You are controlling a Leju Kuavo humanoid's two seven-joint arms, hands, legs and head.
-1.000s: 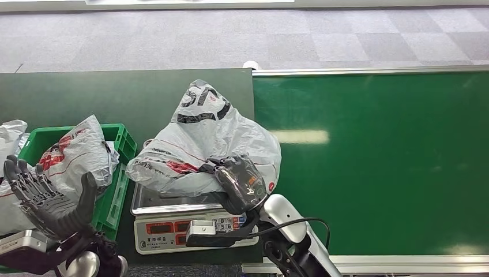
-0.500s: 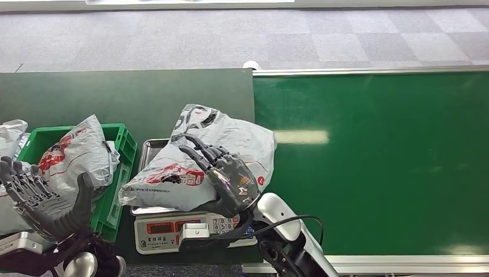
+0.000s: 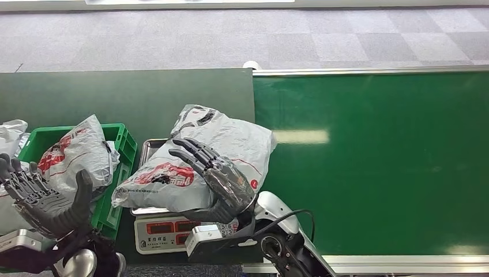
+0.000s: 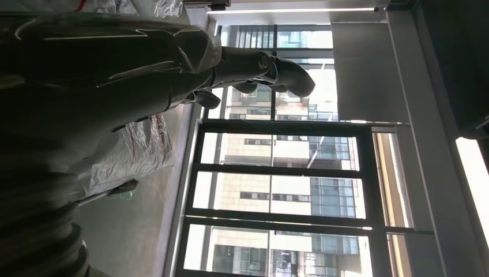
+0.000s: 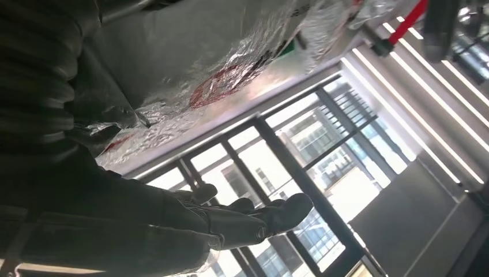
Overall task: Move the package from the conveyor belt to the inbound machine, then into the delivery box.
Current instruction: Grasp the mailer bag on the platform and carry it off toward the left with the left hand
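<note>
So the package (image 3: 196,164), a crinkly grey mailer bag with red and black print, is lying on the steel pan of the weighing scale (image 3: 173,231), which I take to be the inbound machine. It covers pretty much the whole pan and flops past the scale on both sides, a bit toward the green conveyor belt (image 3: 375,161) on one side and toward the green crate (image 3: 118,190) on the other.

The right hand (image 3: 216,179) is over the near half of the bag with fingers stretched out and apart, holding nothing as far as I can tell. Can't say for sure whether the palm is resting on the plastic or just above it. The left hand (image 3: 43,196) is on the crate's side of the scale, palm up, fingers spread, also empty.

The crate right beside the scale has another printed bag (image 3: 81,153) in it, so that's presumably the delivery box.

What could go sideways, I reckon: the bag is slick and floppy, so a grab from one end could let it slide out or drag across the pan. Also the overhanging edge might snag the crate wall on the way over
</note>
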